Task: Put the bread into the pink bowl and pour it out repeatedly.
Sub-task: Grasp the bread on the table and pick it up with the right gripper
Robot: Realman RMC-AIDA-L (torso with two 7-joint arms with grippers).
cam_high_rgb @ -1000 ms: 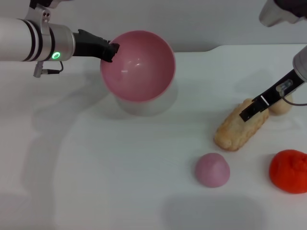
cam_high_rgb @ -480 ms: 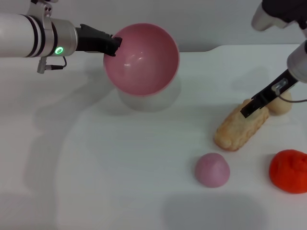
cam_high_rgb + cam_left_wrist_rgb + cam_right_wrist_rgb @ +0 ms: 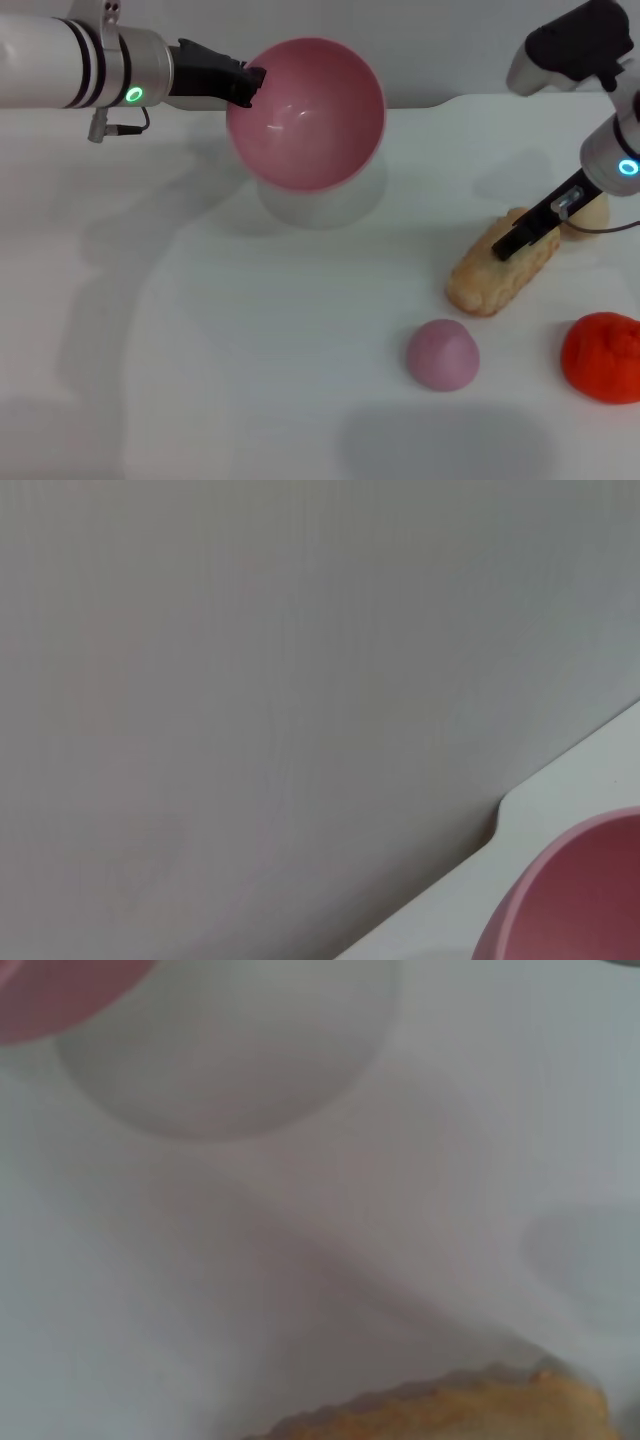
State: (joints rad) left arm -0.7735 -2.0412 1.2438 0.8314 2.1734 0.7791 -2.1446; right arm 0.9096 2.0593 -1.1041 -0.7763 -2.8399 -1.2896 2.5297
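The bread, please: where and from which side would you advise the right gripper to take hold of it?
Probably across the middle of the bread, coming from above. It lies flat on the table, long and narrow, so its short width suits the jaws. The right gripper already sits over its far end, beside the small beige lump.

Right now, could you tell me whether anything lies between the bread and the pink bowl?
Nothing visible does: bare table separates the bread from the bowl, which the left pincer holds raised.

White arms, black pincers (green ring light left, blue right).
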